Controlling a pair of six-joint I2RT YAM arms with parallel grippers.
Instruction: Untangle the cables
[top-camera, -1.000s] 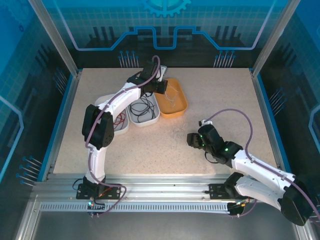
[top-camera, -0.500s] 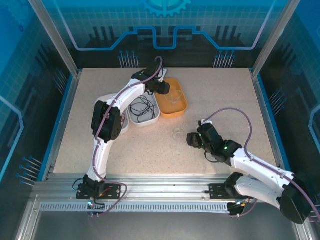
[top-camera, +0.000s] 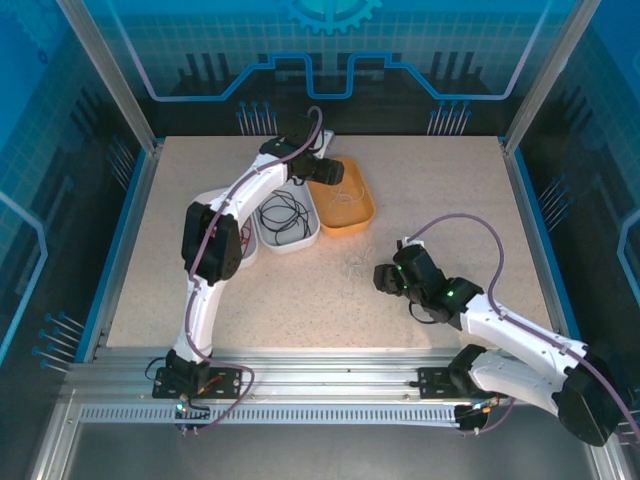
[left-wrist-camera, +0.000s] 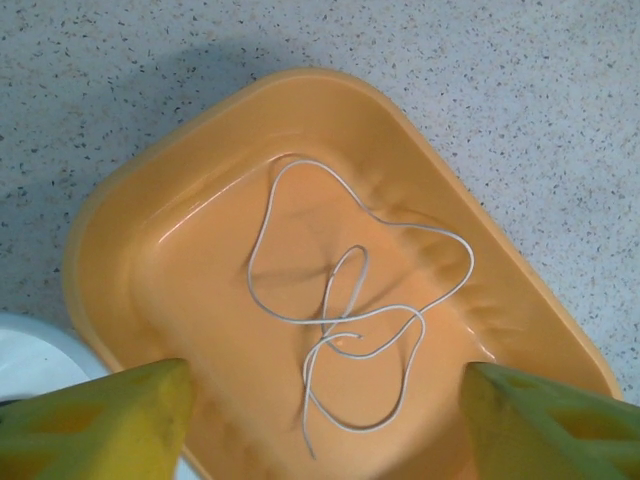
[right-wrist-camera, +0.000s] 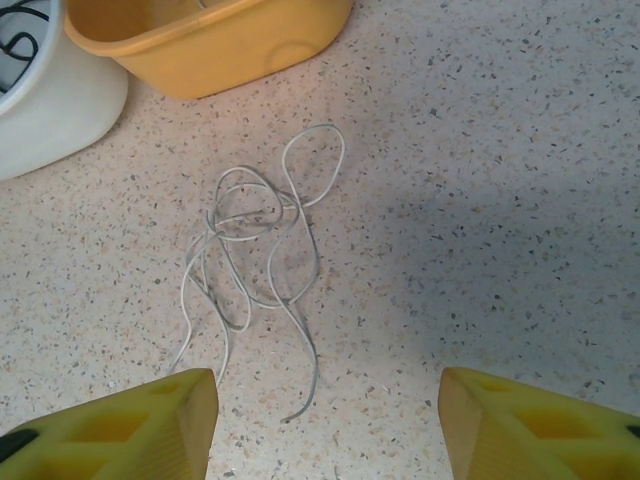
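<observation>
The cables (right-wrist-camera: 245, 222) still tangled on the bench (right-wrist-camera: 500, 200) lie under the half-open, empty right tool (right-wrist-camera: 325, 400), while the left tool (left-wrist-camera: 325, 400), freshly opened and empty, has dropped one whitish cable (left-wrist-camera: 340, 320) into the orange tray (left-wrist-camera: 130, 250).

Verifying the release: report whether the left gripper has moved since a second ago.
Yes. The left gripper shifted slightly right, further over the orange tray, and its jaws opened.

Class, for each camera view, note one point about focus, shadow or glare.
Left wrist: white cable sharp, orange tray shows glossy sheen, yellow fingers soft-focus. Right wrist: cable tangle crisp, broad soft shadow on table. Top external: blue-lit walls, that tangle barely resolved.
</observation>
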